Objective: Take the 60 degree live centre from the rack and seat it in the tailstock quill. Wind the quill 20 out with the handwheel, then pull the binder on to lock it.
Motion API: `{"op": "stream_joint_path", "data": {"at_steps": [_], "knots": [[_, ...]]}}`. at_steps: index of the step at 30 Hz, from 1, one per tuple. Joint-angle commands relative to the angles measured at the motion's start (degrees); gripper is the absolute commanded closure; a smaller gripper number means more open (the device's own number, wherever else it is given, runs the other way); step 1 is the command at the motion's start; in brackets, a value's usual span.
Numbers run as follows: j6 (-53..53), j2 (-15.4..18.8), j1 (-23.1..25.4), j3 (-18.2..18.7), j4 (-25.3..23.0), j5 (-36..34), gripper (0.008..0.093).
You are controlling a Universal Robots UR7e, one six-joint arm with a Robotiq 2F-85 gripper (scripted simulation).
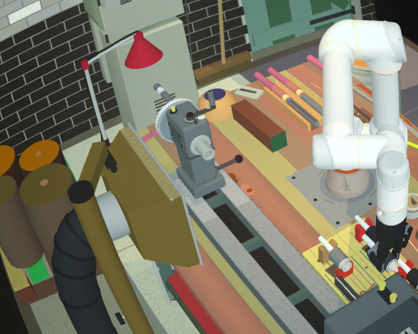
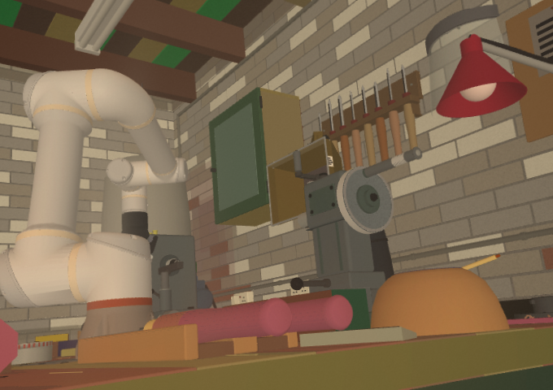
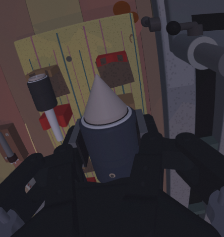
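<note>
The live centre [image 3: 107,126] has a dark round body and a pale cone tip, and my gripper [image 3: 108,131] is closed around its body over the yellow rack [image 3: 79,75]. From the side camera the gripper [image 1: 386,257] stands low over the rack [image 1: 360,266] at the near right, with the cone [image 1: 392,265] just showing. The grey tailstock [image 1: 195,151] stands far off on the lathe bed. Its pale quill [image 1: 205,148] points toward me. The handwheel [image 1: 162,122] sits on its back end. The binder lever [image 1: 202,111] is on its top.
A dark machine housing [image 1: 378,312] with yellow knobs sits just in front of the rack. Other centres [image 1: 340,260] [image 3: 44,95] lie in red and brown cradles. The lathe bed [image 1: 259,248] runs between rack and tailstock. A ball-ended lever [image 1: 229,162] sticks out from the tailstock.
</note>
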Motion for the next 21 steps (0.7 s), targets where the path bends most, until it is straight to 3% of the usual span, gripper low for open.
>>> {"op": "stream_joint_path", "data": {"at_steps": [1,21], "knots": [[0.0,-0.2,0.0,-0.5,0.4,0.0,0.0934],[0.0,-0.9,0.0,-13.5,14.0,0.0,0.0934]]}}
